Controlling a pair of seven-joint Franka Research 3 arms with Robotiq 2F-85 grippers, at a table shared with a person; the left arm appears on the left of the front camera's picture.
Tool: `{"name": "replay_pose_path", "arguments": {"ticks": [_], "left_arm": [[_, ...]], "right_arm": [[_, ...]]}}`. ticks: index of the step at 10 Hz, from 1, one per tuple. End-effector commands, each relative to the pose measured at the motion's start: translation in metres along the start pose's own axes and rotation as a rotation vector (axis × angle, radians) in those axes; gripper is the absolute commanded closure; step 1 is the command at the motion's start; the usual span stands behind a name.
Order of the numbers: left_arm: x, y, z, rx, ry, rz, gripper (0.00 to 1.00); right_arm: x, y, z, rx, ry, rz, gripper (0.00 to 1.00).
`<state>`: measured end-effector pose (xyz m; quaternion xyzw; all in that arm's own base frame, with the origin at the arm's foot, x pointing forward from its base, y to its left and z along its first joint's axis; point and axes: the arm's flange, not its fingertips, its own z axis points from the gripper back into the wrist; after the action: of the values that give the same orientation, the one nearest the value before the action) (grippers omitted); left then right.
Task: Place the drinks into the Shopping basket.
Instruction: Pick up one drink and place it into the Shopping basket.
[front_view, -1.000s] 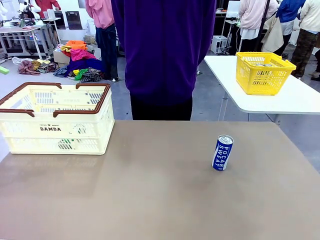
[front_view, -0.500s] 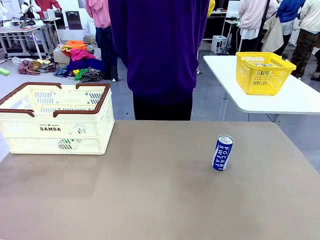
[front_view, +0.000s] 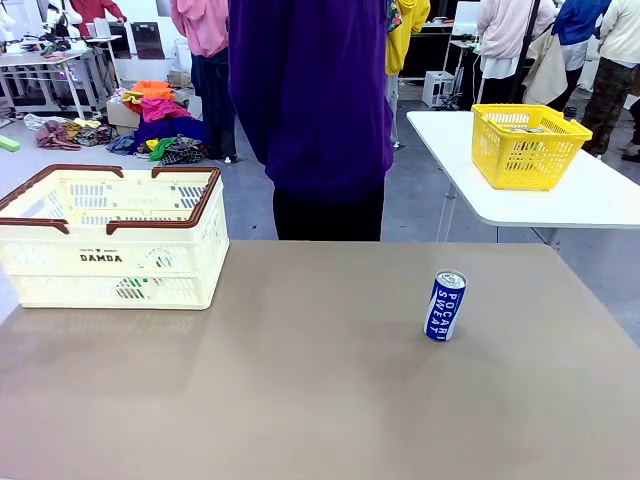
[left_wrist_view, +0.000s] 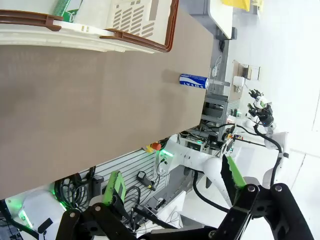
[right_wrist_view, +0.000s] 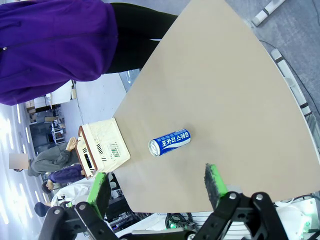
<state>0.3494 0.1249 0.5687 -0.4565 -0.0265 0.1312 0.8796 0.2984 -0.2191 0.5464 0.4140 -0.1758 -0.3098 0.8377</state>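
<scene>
One blue drink can (front_view: 445, 305) with white "POCARI SWEAT" lettering stands upright on the right half of the brown table (front_view: 300, 390). The cream Shopping basket (front_view: 110, 235) with brown handles sits at the table's far left. Something green (front_view: 130, 288) shows through its lattice, and in the left wrist view a green can (left_wrist_view: 62, 7) lies inside it. My left gripper (left_wrist_view: 172, 180) hangs open off the table's near edge, far from the blue can (left_wrist_view: 193, 81) and the basket (left_wrist_view: 100, 25). My right gripper (right_wrist_view: 157, 185) is open above the table, the can (right_wrist_view: 170, 142) lying ahead between its fingers' lines, apart from them.
A person in a purple top (front_view: 320, 100) stands at the far edge of the table, hands out of sight. A yellow basket (front_view: 527, 145) sits on a separate white table (front_view: 590, 200) at the back right. Clothes lie heaped on the floor beyond the basket.
The person in purple has shifted slightly to the right. The can, the basket and both grippers have not moved.
</scene>
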Motion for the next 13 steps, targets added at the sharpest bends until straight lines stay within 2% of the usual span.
{"name": "replay_pose_path", "arguments": {"ticks": [1,7,9,10,11,13], "left_arm": [[-0.002,0.002,0.000,0.001,-0.001,0.011,0.00],[-0.002,0.002,0.000,0.001,-0.001,0.011,0.00],[-0.002,0.002,0.000,0.001,-0.001,0.011,0.00],[-0.002,0.002,0.000,0.001,-0.001,0.011,0.00],[-0.002,0.002,0.000,0.001,-0.001,0.011,0.00],[-0.002,0.002,0.000,0.001,-0.001,0.011,0.00]], "right_arm": [[0.001,0.002,0.002,0.005,0.006,0.011,0.00],[0.000,0.000,0.000,0.000,0.000,0.000,0.00],[-0.022,0.058,-0.034,-0.147,0.018,0.162,0.00],[-0.041,0.084,-0.057,-0.268,0.012,0.241,0.00],[-0.069,0.105,-0.086,-0.407,-0.007,0.350,0.00],[-0.139,0.128,-0.142,-0.561,-0.056,0.559,0.00]]}}
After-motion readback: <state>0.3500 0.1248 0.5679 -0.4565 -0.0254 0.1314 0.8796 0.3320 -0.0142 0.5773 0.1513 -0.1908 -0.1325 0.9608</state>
